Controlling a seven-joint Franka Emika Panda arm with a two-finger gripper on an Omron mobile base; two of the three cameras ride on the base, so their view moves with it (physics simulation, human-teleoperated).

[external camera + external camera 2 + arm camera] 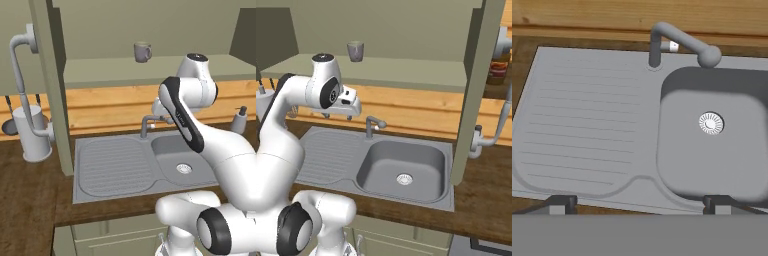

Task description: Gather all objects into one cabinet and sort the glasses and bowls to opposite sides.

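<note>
One grey handled mug (142,51) (355,51) stands upright on the flat shelf (150,70) (386,70) of the olive-grey wall cabinet, near its back wall. The cabinet door (55,90) (473,95) is swung open, and I see it edge-on with its pale tubular handle (22,75) (501,115). My gripper (337,116) (640,202) hangs below the shelf over the sink, pointing down. It is open and holds nothing, with the fingertips (561,202) wide apart. The second mug, the red cup and the dark bowl are out of view.
Under the hand lies a grey sink (130,162) (401,165) (712,135) with a ribbed drainboard (582,130) and a faucet (147,122) (373,125) (682,42). A white utensil canister (32,132) stands left, a soap dispenser (240,120) right, and a brown jar (498,70) beyond the door.
</note>
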